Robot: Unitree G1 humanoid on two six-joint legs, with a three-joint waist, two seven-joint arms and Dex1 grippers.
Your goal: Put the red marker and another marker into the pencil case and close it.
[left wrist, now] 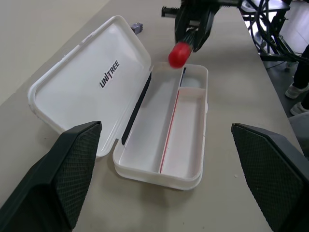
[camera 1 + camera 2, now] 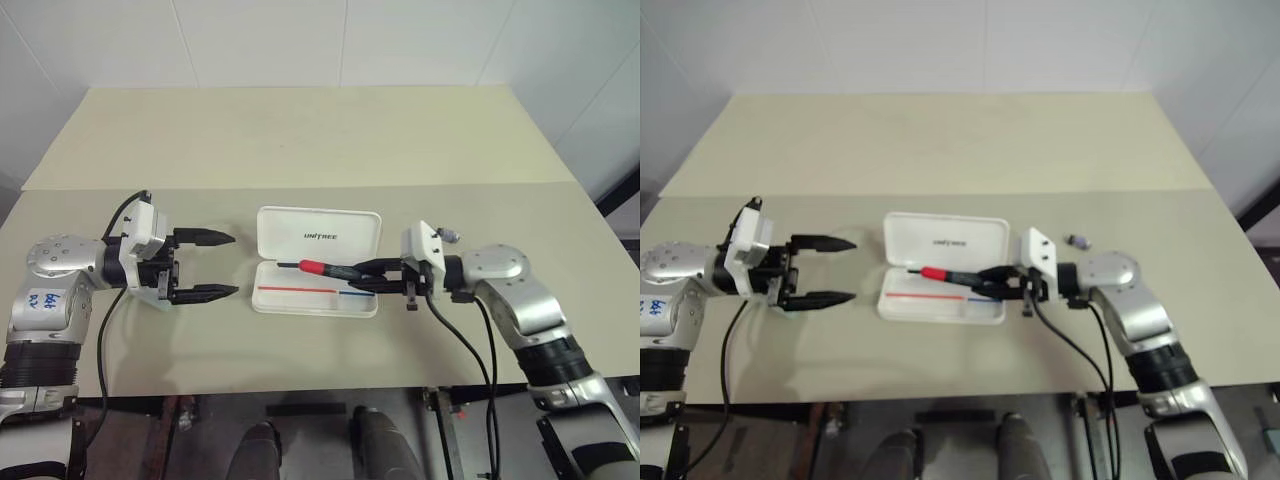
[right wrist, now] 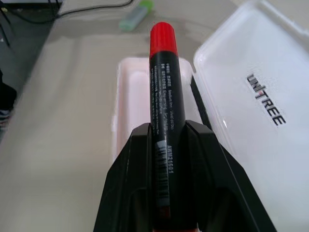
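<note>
**Red marker held over the open pencil case**

You are looking down on a pale beige table (image 2: 300, 140), made of two tops joined by a seam that runs across behind the case. White tiled walls rise behind it, and dark floor shows under the near edge.

The pencil case (image 2: 315, 300) lies open in the middle of the near top. Its lid (image 2: 318, 234), lettered "UNITREE", is folded back away from you, and the tray shows a red and a blue stripe.

Your right gripper (image 2: 372, 274) reaches in from the right with its fingers clamped tight on the black barrel of the red marker (image 2: 325, 268). The marker lies about level, red cap pointing left, above the tray's right half.

Your left gripper (image 2: 210, 265) hangs just left of the case, its two fingers spread wide and holding nothing.

The light-green marker (image 3: 136, 13) lies on the table beyond the case's left end. A tiny grey-purple piece (image 2: 452, 236) sits on the table to the right of the lid.
</note>
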